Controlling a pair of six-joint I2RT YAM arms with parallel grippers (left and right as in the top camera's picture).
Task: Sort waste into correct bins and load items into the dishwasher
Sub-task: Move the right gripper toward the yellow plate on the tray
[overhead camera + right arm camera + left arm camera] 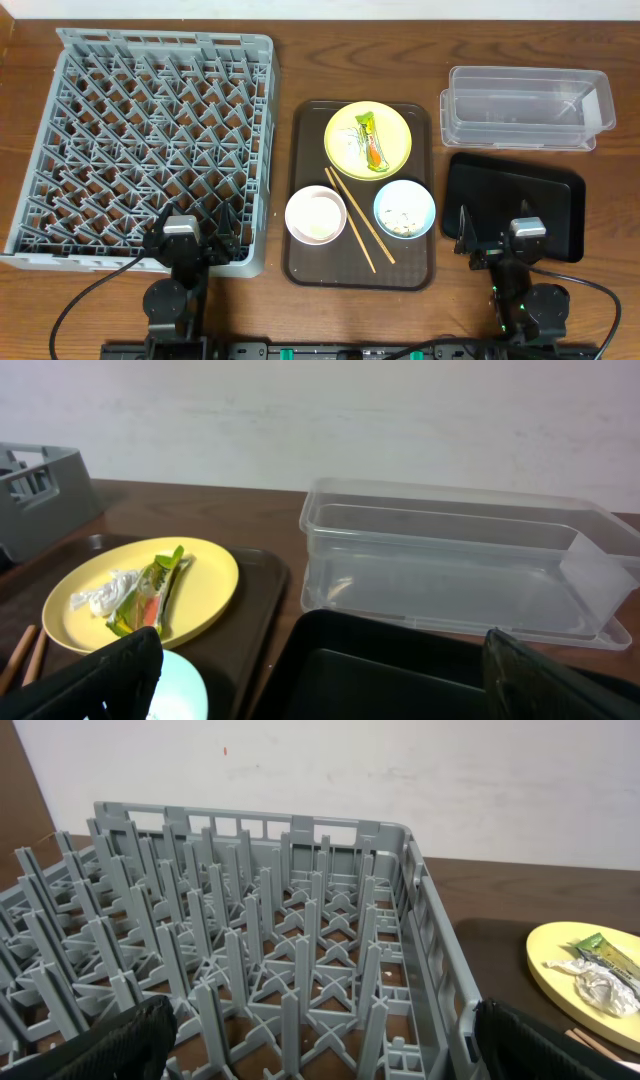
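Observation:
The grey dish rack (150,140) stands at the left and fills the left wrist view (300,920). The yellow plate (392,130) holds the green-yellow wrapper (370,142) and the white tissue (347,140). In front of it are a white bowl (316,215), a light-blue bowl (404,208) with crumbs, and two chopsticks (358,220). The clear tub (525,108) and black tray (515,205) are at the right. My left gripper (195,232) is open over the rack's near edge. My right gripper (505,228) is open over the black tray's near part (400,670). No separate cup shows.
The plate, bowls and chopsticks all lie on a dark brown serving tray (300,180) between the rack and the bins. The right wrist view shows the plate (210,575), the blue bowl (180,685) and the clear tub (450,560) ahead.

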